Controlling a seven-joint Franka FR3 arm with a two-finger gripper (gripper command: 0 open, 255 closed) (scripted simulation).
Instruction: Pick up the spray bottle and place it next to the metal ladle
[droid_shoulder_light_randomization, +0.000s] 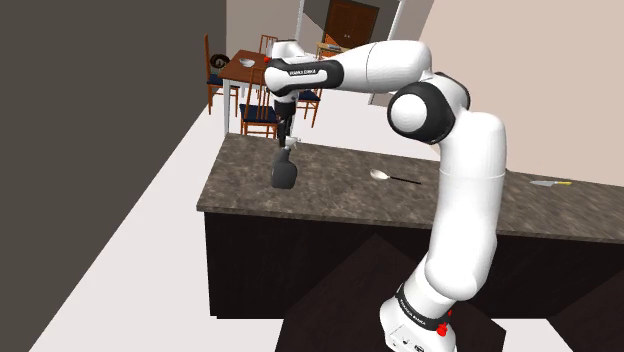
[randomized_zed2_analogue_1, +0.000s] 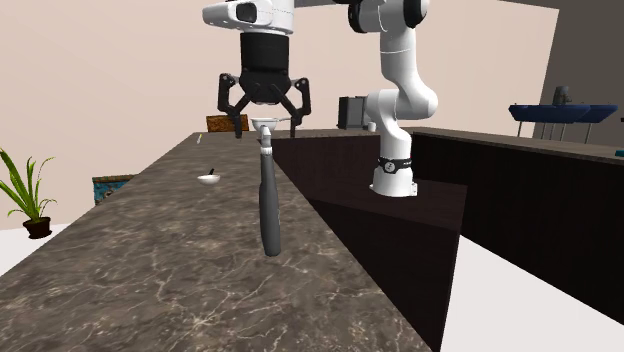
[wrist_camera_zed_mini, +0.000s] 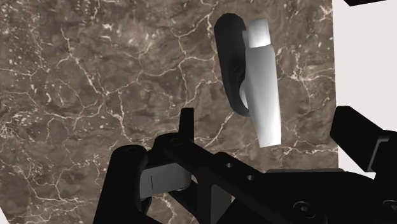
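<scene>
On the shoulder view's left, beyond the bench, you have a wooden dining table with chairs (droid_shoulder_light_randomization: 245, 66). Next comes the dark brown marbled stone bench (droid_shoulder_light_randomization: 340, 197), and near its left end stands the tall dark grey spray bottle with a white trigger head (droid_shoulder_light_randomization: 284, 175), upright on the stone. The all-black two-finger end effector (droid_shoulder_light_randomization: 288, 140) hangs directly over the bottle's top. Further right, well apart from the bottle, lies the ladle with a white bowl and thin dark handle (droid_shoulder_light_randomization: 381, 175), and past the white arm, a small grey utensil with a yellow handle (droid_shoulder_light_randomization: 551, 183) lies on the bench. In the second exterior view you get a green potted plant (randomized_zed2_analogue_1: 25, 190) at the left, then the ladle (randomized_zed2_analogue_1: 209, 178), then the bottle (randomized_zed2_analogue_1: 269, 205) with the end effector (randomized_zed2_analogue_1: 266, 127) spread wide, its fingers either side of the white head without clasping it. In the wrist view, the bottle (wrist_camera_zed_mini: 264, 95) lies clear of the parted fingers (wrist_camera_zed_mini: 359, 146).
</scene>
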